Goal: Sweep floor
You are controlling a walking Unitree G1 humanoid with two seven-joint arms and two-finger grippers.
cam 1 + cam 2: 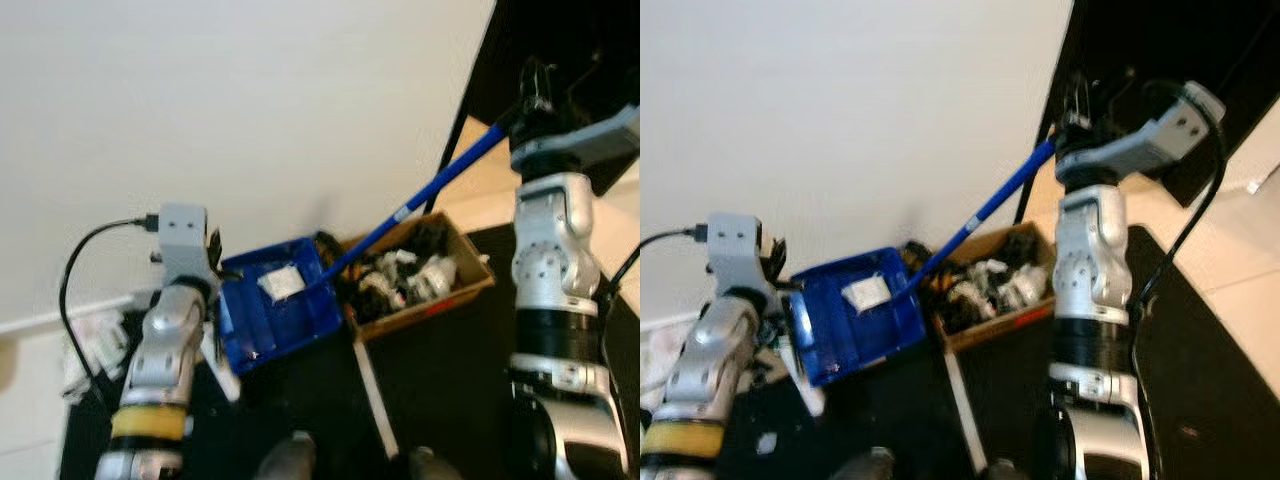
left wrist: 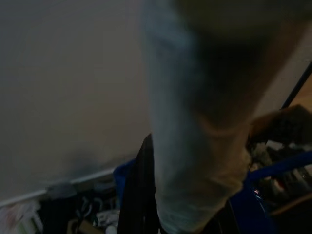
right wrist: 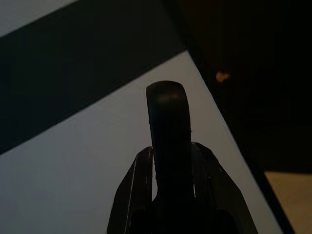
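One blue dustpan (image 1: 275, 305), tilted in the air, holding one white scrap (image 1: 281, 284). One blue handle (image 1: 420, 200) slanting from the pan up to the right gripper (image 1: 535, 95), clamped on its far end. Left gripper (image 1: 205, 262) at the pan's left edge; fingers' state unclear. One cardboard box (image 1: 420, 280) of clutter just right of the pan. Wall (image 1: 250, 120) behind.

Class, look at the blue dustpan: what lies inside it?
Inside the blue dustpan lies one crumpled white scrap. The long blue handle crosses its right edge, hiding anything beneath.
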